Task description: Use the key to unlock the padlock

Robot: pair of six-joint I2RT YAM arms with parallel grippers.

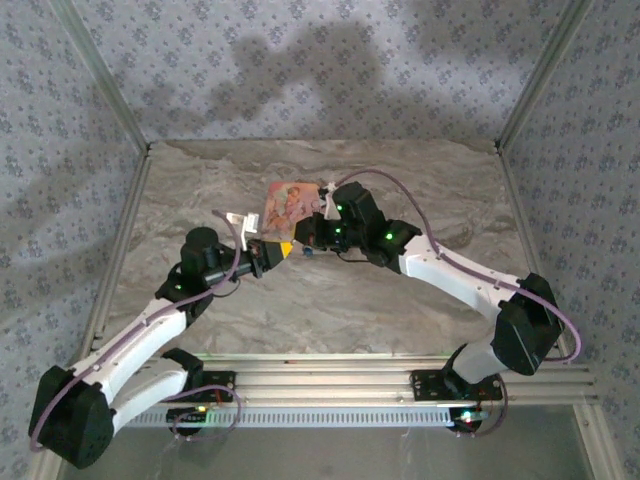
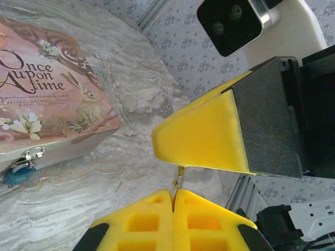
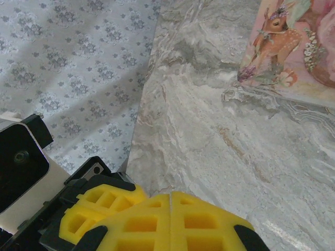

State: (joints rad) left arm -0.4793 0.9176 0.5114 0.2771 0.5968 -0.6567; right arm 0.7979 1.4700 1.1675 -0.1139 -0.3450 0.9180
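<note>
Far left: tiny dark blue-green padlock (image 2: 14, 177) hangs from silver clasp (image 2: 27, 156) on pink picture-lidded tan box (image 2: 47, 83). Looks light, loose, swingy; steady by body. Left gripper (image 2: 172, 204) pinches thin gold key (image 2: 177, 183). Right gripper (image 3: 170, 209) closed, tip at key; whether gripping it, can't tell. It crowds key's path.

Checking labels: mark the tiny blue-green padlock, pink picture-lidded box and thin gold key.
Tiny blue-green padlock (image 2: 12, 177): left wrist view, its body.
Pink picture-lidded box (image 2: 47, 89): left wrist view, its lid.
Thin gold key (image 2: 178, 181): left wrist view, its exposed end.
</note>
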